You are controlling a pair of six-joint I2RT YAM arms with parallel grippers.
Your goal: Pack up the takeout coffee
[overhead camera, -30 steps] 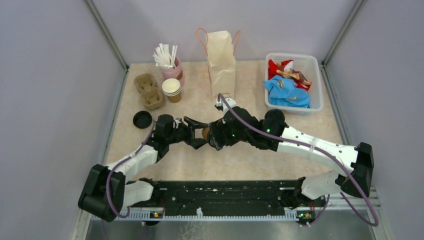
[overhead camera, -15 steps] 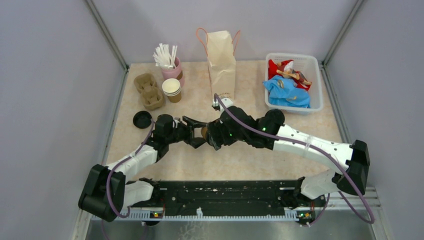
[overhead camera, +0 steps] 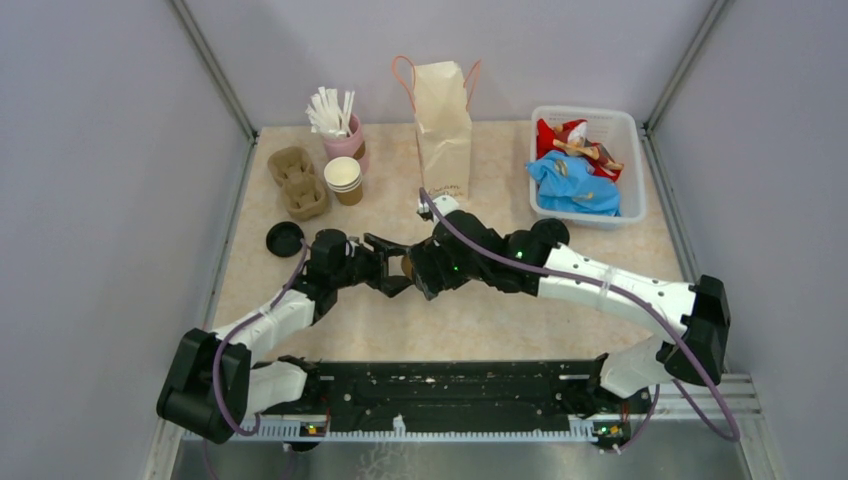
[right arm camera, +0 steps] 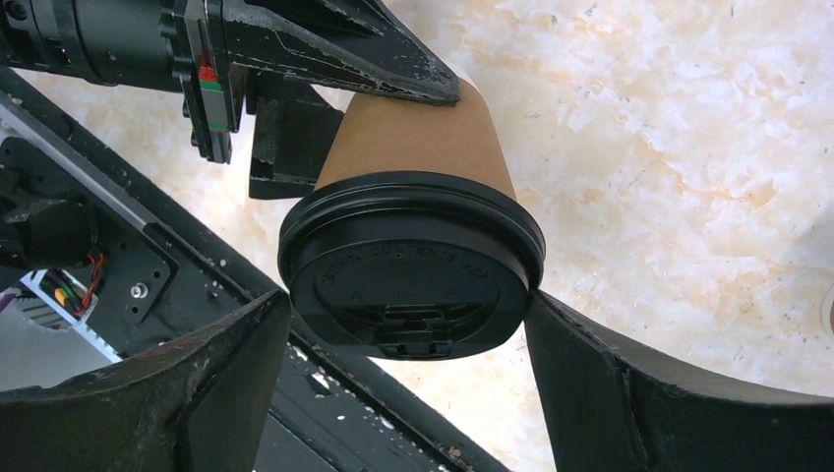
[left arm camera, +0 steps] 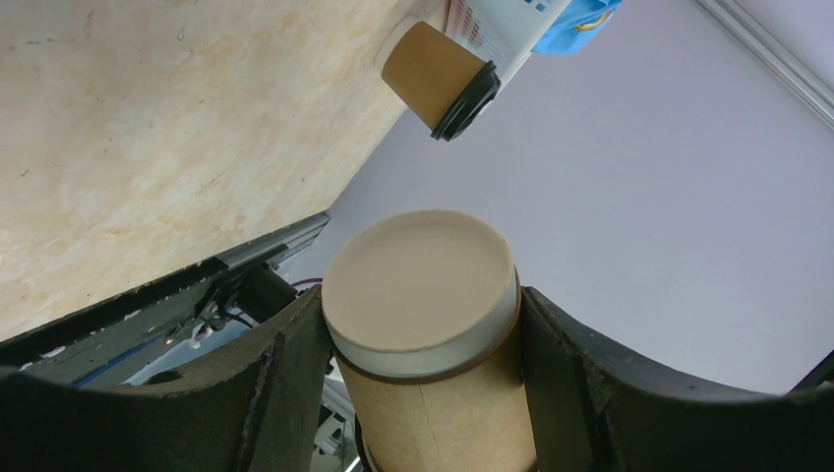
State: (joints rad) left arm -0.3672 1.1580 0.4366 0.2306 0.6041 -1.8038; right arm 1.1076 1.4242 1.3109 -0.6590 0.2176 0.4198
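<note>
The left gripper (overhead camera: 393, 266) is clamping a brown paper cup (right arm camera: 418, 138) by its base end, holding it sideways above the surface (overhead camera: 480, 320). The right gripper (right arm camera: 408, 300) is straddling the cup's black lid (right arm camera: 393, 246), jaws wide and seemingly touching its rim; whether they are gripping, I cannot tell. This is looking like a handover before bagging. Next, one gripper is needing sole hold to carry the cup to the paper bag (overhead camera: 443, 125) behind. A second lidded cup (left arm camera: 443, 74) is standing beside the white basket (overhead camera: 585, 165).
</note>
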